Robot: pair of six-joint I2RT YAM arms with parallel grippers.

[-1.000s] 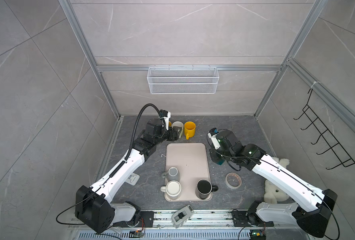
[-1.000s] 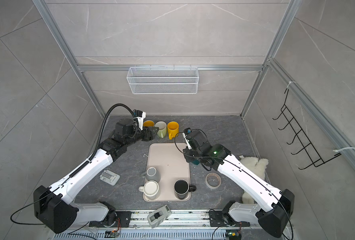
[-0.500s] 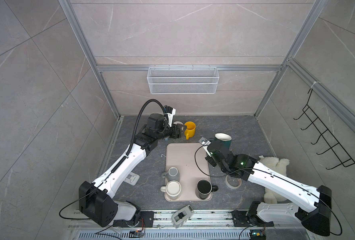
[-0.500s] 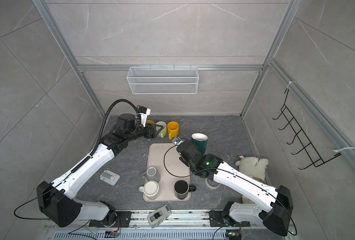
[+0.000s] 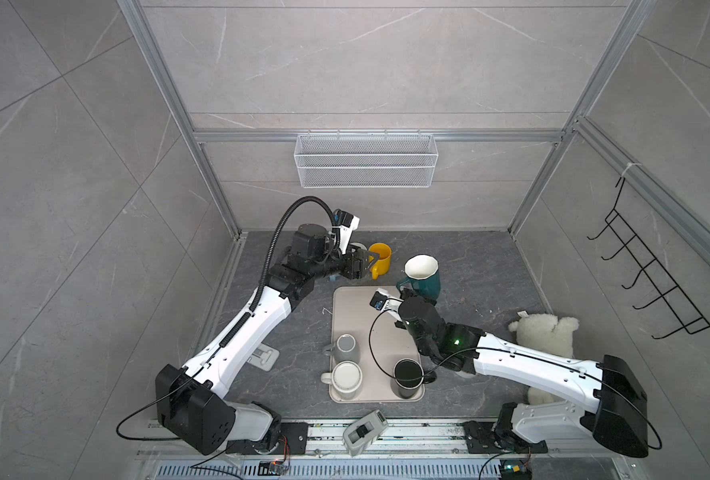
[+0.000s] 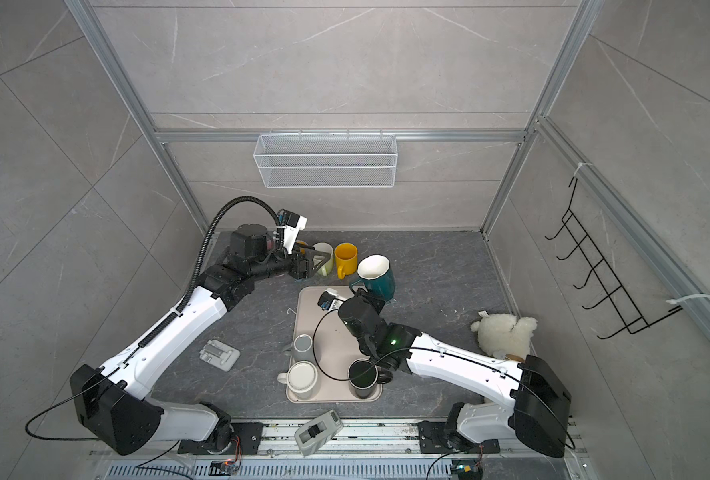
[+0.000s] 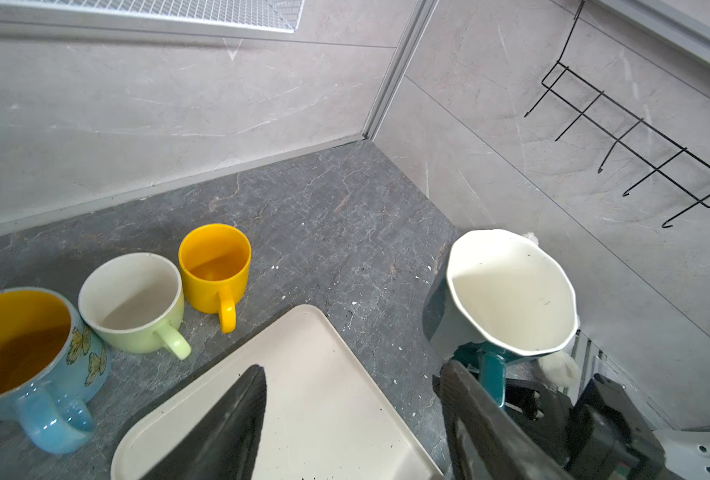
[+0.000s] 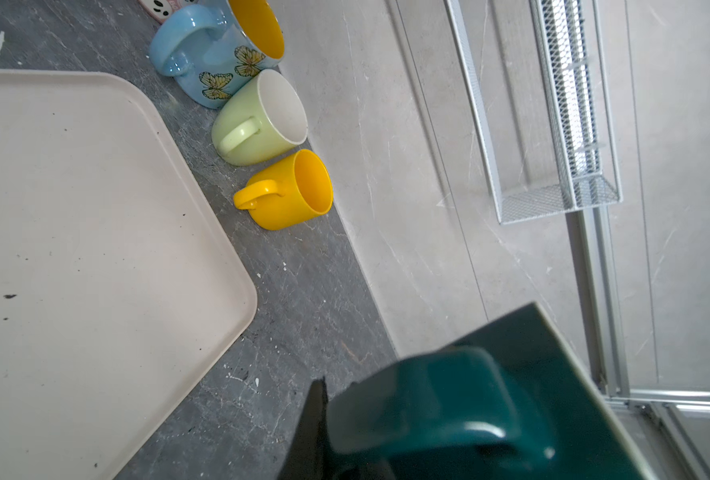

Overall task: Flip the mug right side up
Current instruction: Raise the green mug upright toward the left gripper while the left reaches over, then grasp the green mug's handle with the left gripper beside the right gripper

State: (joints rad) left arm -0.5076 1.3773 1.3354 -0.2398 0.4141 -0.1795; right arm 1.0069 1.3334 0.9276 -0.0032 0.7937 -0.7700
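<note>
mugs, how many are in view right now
7: blue, green and yellow in a row by the back wall; teal held in the right gripper; grey, white and black on the tray. Others may be hidden.

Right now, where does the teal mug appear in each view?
In a top view: teal mug right of centre, beside the yellow mug.
In a top view: mug near centre, same neighbour.
Left wrist: mug apart from the yellow one, opening visible.
Right wrist: mug nearest the lens, blurred.
Shared landmark: yellow mug.

Bare tray (image 5: 355, 318) end, teal mug (image 5: 423, 277) beside.
</note>
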